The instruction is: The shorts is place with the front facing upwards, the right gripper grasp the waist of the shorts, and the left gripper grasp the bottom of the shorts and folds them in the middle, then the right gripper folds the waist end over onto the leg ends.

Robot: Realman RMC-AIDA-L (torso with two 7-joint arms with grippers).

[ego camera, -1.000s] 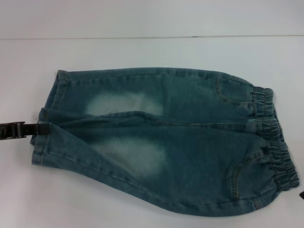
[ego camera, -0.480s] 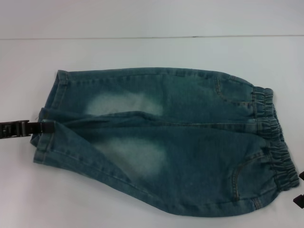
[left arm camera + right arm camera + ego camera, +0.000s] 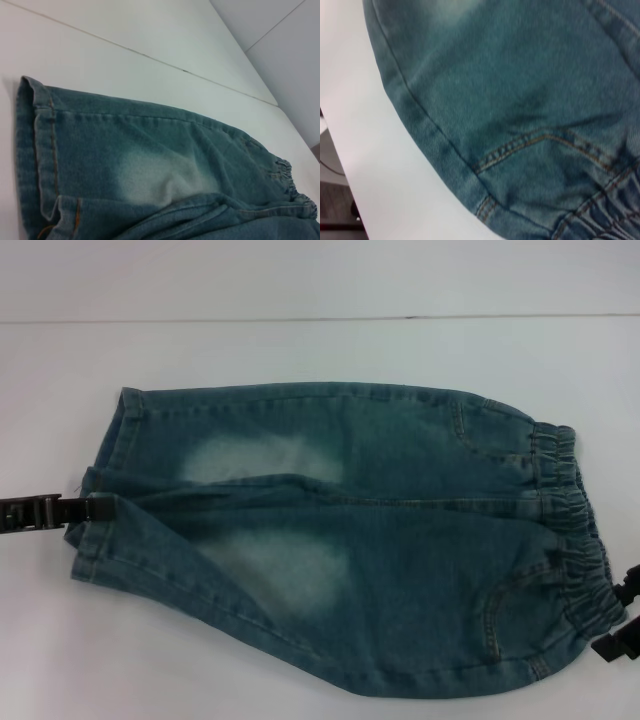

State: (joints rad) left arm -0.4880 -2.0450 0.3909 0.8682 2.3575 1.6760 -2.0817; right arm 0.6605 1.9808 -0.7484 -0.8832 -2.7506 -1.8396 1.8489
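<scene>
The denim shorts (image 3: pixel 380 540) lie flat on the white table, front up, with the elastic waistband (image 3: pixel 580 540) on the right and the leg hems (image 3: pixel 100 490) on the left. My left gripper (image 3: pixel 95 508) reaches in from the left edge and meets the hems where the two legs join. At the right edge my right gripper (image 3: pixel 611 620) stands open around the near corner of the waistband. The left wrist view shows the far leg (image 3: pixel 150 165) and its hem. The right wrist view is filled by the shorts' front pocket stitching (image 3: pixel 535 140) near the waist.
The white table (image 3: pixel 300 350) runs beyond the shorts on all sides, with a seam line (image 3: pixel 320 318) across the back. A strip of darker floor (image 3: pixel 335 210) shows past the table's near edge in the right wrist view.
My right gripper has come in from the right edge to the near corner of the waistband. The left gripper is still shut on the leg hems. The shorts have barely shifted.
</scene>
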